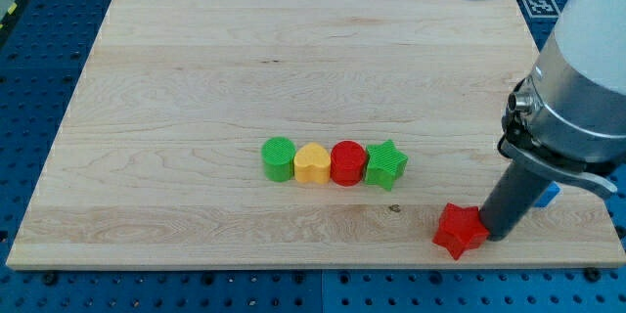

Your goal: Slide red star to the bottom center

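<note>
Your red star (460,231) sits near the board's (196,78) near-right corner, touching my tip (492,236) on its right side. No gripper here, just the rod, holding nothing. A blue block (551,195) is mostly hidden behind the rod, shape unclear. Far-right marker tag (540,4) is cut off, no readable text.

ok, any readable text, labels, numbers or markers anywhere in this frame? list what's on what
No readable words, numbers or brand names anywhere.
One sign only: a black-and-white fiducial marker at the view's top right, beyond the wooden board; a pattern, no letters.
The red star, next to my tip, and the other blocks carry no markings.
</note>
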{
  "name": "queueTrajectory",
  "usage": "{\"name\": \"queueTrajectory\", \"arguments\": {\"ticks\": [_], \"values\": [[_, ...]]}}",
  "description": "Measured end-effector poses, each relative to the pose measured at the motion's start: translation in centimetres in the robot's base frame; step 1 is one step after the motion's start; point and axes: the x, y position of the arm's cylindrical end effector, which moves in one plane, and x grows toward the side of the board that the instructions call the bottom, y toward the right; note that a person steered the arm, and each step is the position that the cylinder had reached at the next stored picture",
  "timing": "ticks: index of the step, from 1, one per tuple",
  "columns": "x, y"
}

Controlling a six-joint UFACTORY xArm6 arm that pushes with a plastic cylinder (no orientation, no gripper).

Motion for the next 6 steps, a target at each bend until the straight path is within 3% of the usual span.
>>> {"name": "queueTrajectory", "arguments": {"ticks": [6], "values": [[1.9,-13.6]]}}
